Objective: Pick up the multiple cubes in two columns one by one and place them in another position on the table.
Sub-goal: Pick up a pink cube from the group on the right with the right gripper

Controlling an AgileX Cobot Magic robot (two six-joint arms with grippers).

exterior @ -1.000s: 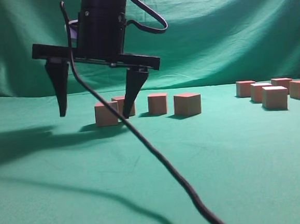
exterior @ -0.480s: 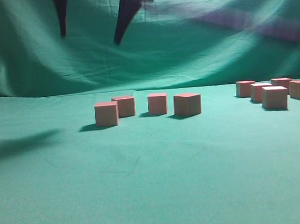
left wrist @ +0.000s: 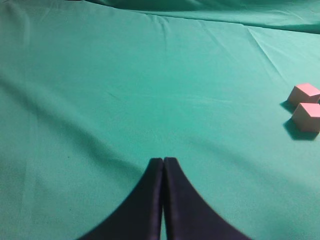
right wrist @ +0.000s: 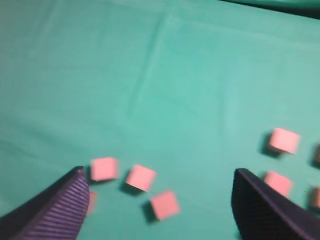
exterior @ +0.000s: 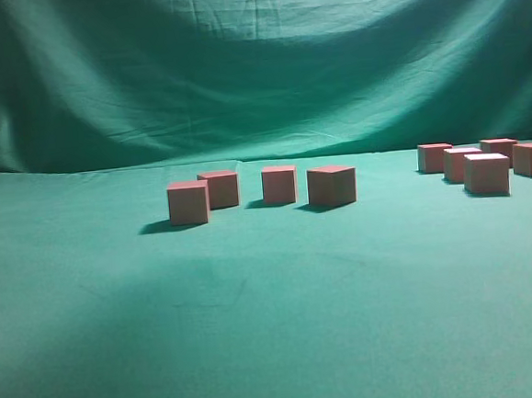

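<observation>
Four pinkish-red cubes (exterior: 188, 202) stand in a loose row left of centre on the green table (exterior: 258, 329). Several more cubes (exterior: 486, 173) cluster at the far right. Neither gripper shows in the exterior view. My right gripper (right wrist: 159, 170) is open and empty, high above the table. Three cubes of the left group (right wrist: 140, 177) lie below between its fingers, a fourth half hidden by the left finger. The other group (right wrist: 283, 140) lies to their right. My left gripper (left wrist: 163, 160) is shut and empty over bare cloth, with two cubes (left wrist: 306, 116) at the right edge.
A draped green cloth backdrop (exterior: 255, 61) hangs behind the table. A band of bare cloth (exterior: 385, 190) separates the two cube groups. The cloth (left wrist: 125, 90) ahead of my left gripper is slightly wrinkled.
The open gripper that hung over the leftmost cubes one second ago has risen out of the top of the exterior view, with its cable. The cubes have not moved.
</observation>
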